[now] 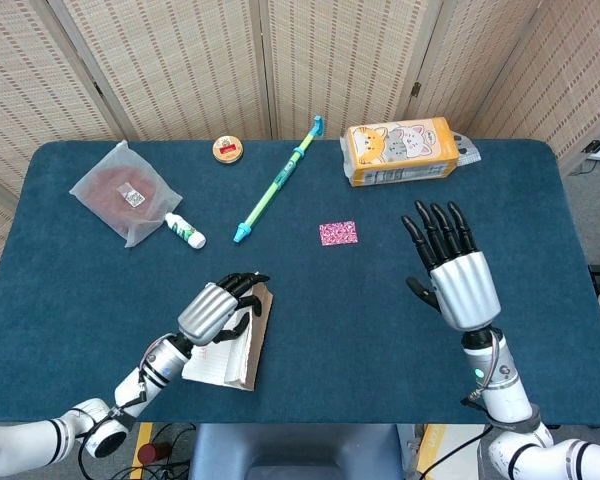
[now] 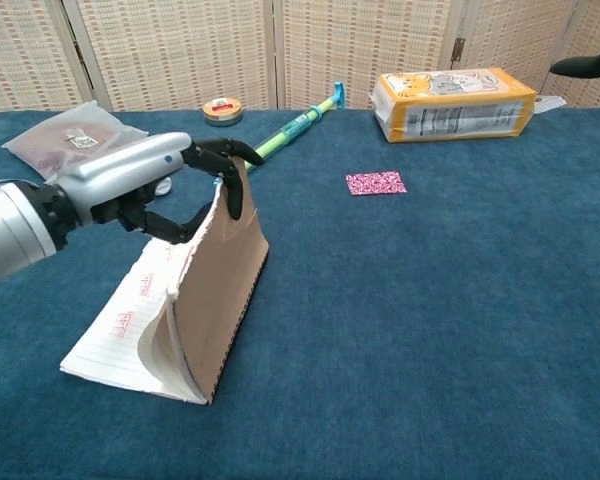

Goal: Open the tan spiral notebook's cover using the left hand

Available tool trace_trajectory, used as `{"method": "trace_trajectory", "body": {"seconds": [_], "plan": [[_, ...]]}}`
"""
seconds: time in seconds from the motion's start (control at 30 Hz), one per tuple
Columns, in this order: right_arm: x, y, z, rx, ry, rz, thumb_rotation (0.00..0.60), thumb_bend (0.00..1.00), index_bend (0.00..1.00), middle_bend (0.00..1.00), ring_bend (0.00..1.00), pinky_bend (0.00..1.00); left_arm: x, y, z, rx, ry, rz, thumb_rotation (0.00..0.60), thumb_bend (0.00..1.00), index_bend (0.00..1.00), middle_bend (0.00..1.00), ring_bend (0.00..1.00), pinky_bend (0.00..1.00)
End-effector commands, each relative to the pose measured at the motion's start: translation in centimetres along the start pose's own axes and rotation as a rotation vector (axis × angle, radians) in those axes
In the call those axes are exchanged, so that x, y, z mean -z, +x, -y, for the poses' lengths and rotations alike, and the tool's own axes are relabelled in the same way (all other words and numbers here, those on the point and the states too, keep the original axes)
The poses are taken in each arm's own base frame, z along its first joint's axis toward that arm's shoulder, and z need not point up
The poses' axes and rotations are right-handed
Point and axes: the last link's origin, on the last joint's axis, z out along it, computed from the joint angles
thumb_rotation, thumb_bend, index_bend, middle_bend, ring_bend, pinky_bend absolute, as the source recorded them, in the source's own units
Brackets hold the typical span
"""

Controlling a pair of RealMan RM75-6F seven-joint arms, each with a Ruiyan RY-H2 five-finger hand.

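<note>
The tan spiral notebook lies at the front left of the table, its cover lifted nearly upright over the lined white pages. My left hand pinches the cover's top edge between thumb and fingers; in the head view the left hand sits over the notebook. My right hand hovers open, fingers spread, well to the right of the notebook. Only its fingertip shows at the chest view's upper right corner.
A green-blue toy water squirter, a pink patterned square, an orange cat-print box, a small round tin, a bagged item and a small white bottle lie on the blue table.
</note>
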Motion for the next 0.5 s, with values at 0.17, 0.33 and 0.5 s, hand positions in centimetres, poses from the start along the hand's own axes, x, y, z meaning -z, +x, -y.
{"method": "trace_trajectory", "body": {"seconds": [0.17,0.33,0.5], "plan": [[0.5,0.9,-1.5,0.000,-0.040,-0.023,0.600,0.00,0.00,0.00,0.00,0.00,-2.2,-0.3,-3.8,-0.024,-0.015,0.049,0.600,0.62,0.46,0.18,0.12,0.22],[0.8,1.4,-2.0,-0.006,-0.058,-0.042,0.600,0.00,0.00,0.00,0.00,0.00,-3.2,-0.9,-5.7,-0.026,-0.019,0.085,0.600,0.57,0.31,0.15,0.07,0.22],[0.9,1.7,-2.5,-0.015,-0.075,-0.054,0.600,0.00,0.00,0.00,0.00,0.00,-4.2,-1.4,-6.9,0.009,-0.002,0.129,0.557,0.27,0.05,0.03,0.00,0.22]]}}
